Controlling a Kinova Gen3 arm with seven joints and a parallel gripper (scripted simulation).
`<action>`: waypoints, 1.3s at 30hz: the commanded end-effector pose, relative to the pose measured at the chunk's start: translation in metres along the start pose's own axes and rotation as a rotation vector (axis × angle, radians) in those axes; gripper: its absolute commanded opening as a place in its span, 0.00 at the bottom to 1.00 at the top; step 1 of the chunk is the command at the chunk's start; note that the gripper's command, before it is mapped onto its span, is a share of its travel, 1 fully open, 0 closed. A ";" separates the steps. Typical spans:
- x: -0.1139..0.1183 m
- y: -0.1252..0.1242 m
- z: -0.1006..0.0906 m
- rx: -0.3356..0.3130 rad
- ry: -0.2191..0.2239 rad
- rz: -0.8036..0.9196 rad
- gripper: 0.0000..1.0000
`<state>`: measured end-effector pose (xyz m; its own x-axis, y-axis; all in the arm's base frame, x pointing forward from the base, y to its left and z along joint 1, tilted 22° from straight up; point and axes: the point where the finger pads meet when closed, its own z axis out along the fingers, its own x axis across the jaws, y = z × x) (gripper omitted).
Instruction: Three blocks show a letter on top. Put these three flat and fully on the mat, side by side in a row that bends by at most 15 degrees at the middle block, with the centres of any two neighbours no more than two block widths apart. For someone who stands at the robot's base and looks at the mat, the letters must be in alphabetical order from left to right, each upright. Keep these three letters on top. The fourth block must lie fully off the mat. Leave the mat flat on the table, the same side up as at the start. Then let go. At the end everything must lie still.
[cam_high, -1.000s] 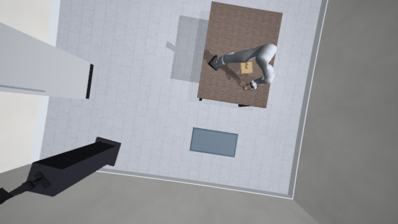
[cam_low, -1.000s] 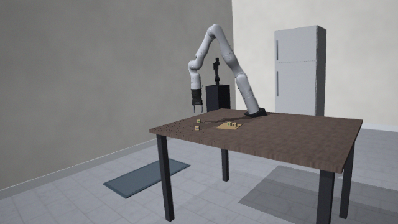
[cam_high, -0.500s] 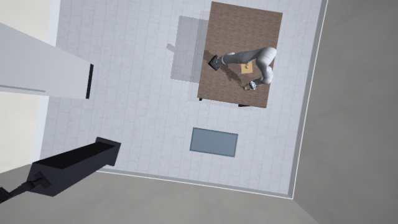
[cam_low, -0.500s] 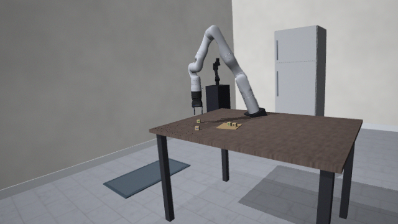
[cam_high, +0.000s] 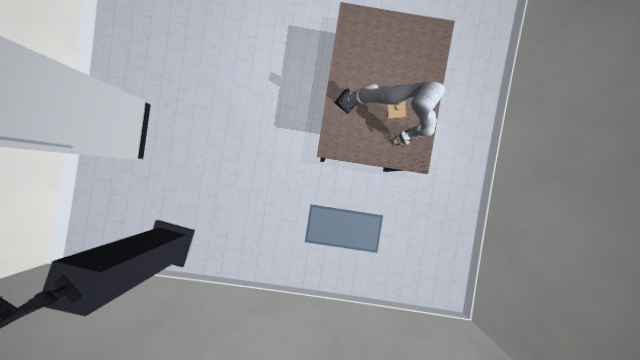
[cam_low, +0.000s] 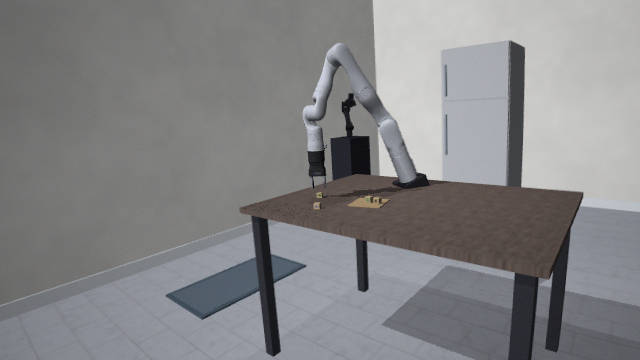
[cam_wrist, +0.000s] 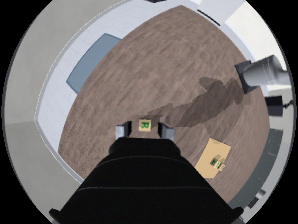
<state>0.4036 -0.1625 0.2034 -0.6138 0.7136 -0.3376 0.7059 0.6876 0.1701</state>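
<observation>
My gripper (cam_low: 319, 187) (cam_wrist: 144, 127) is open and points down above a block with a green R on top (cam_low: 319, 195) (cam_wrist: 145, 125). In the wrist view the block shows between the fingertips; in the exterior view it lies below them. Another block (cam_low: 317, 205) lies on the table off the mat, hidden behind the gripper body in the wrist view. The tan mat (cam_high: 392, 115) (cam_low: 356, 204) (cam_wrist: 214, 147) bears two blocks close together: one with green marks (cam_low: 369, 199) (cam_wrist: 214, 162) and one with a dark mark (cam_low: 377, 200) (cam_wrist: 221, 167). Their letters are too small to read surely.
The brown table (cam_high: 390, 45) (cam_low: 475, 215) (cam_wrist: 150, 65) carries the arm's base (cam_high: 345, 100) (cam_low: 411, 181). The mat lies between the base and the far table edge, to the side of the gripper. The arm passes high near the mat in the top view.
</observation>
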 end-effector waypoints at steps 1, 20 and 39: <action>0.000 0.001 0.005 -0.002 0.000 0.000 1.00; 0.000 0.000 0.011 -0.002 0.000 0.000 1.00; 0.000 0.000 0.011 -0.002 0.000 0.000 1.00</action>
<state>0.4064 -0.1626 0.1939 -0.6160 0.7134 -0.3340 0.7053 0.6884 0.1695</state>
